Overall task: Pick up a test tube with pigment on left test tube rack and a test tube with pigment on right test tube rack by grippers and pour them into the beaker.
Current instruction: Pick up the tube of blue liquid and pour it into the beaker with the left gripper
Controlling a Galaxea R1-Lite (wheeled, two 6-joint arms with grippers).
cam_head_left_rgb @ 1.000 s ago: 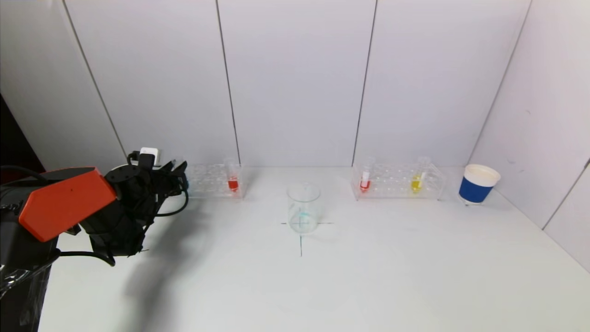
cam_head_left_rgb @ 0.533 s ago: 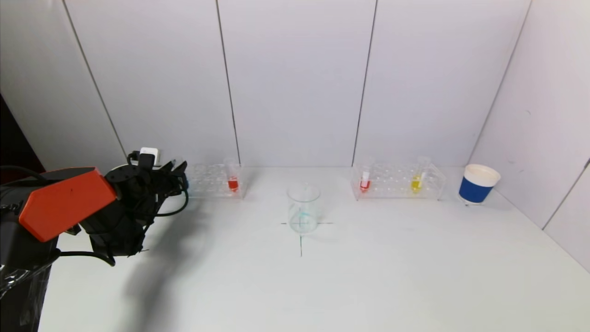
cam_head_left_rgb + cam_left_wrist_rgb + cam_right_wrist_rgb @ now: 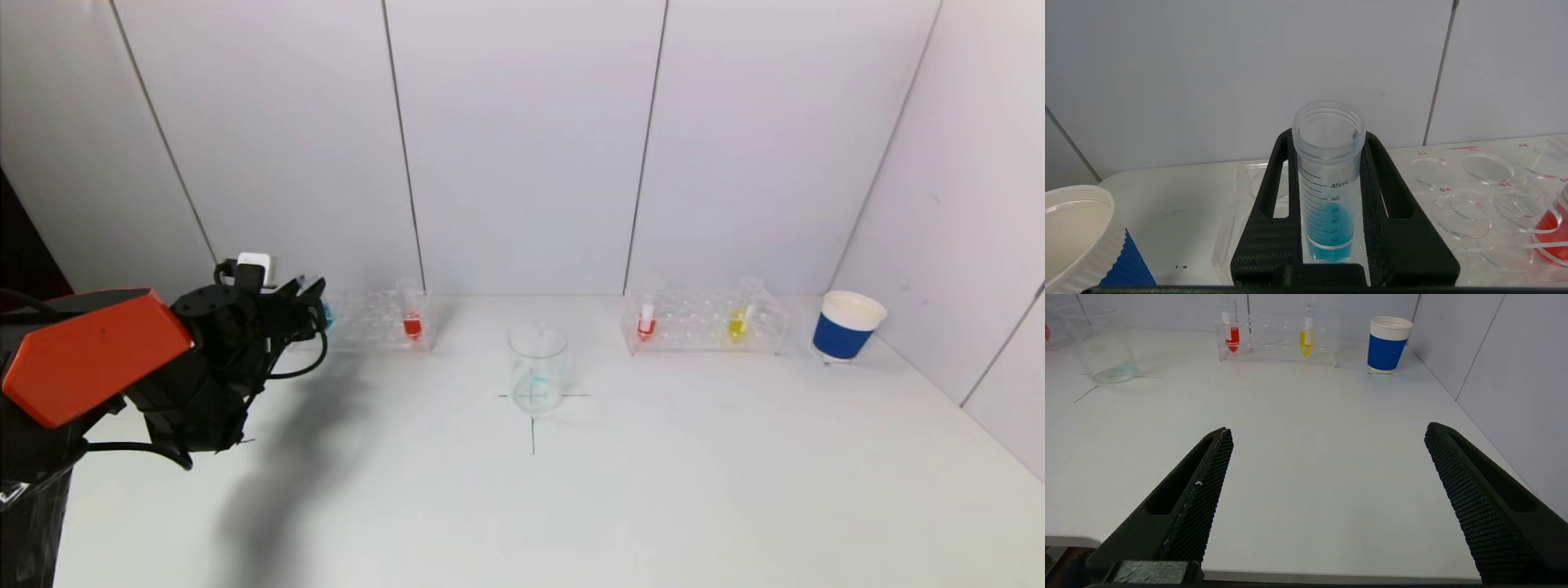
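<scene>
My left gripper (image 3: 1328, 141) is shut on an upright test tube of blue pigment (image 3: 1328, 204), lifted slightly at the left end of the clear left rack (image 3: 367, 322); in the head view the gripper (image 3: 314, 298) hides most of the tube. A red-pigment tube (image 3: 412, 320) stands at that rack's right end. The right rack (image 3: 706, 322) holds a red tube (image 3: 647, 322) and a yellow tube (image 3: 739, 320). The glass beaker (image 3: 537, 367) stands at table centre on a cross mark. My right gripper (image 3: 1327, 435) is open and empty above the table's near edge.
A blue-and-white paper cup (image 3: 847, 325) stands right of the right rack. Another such cup (image 3: 1081, 241) sits left of the left rack, seen in the left wrist view. Wall panels stand close behind both racks and along the right side.
My left arm has risen a little and drawn slightly left, raising the blue tube in the rack. Nothing else has moved.
</scene>
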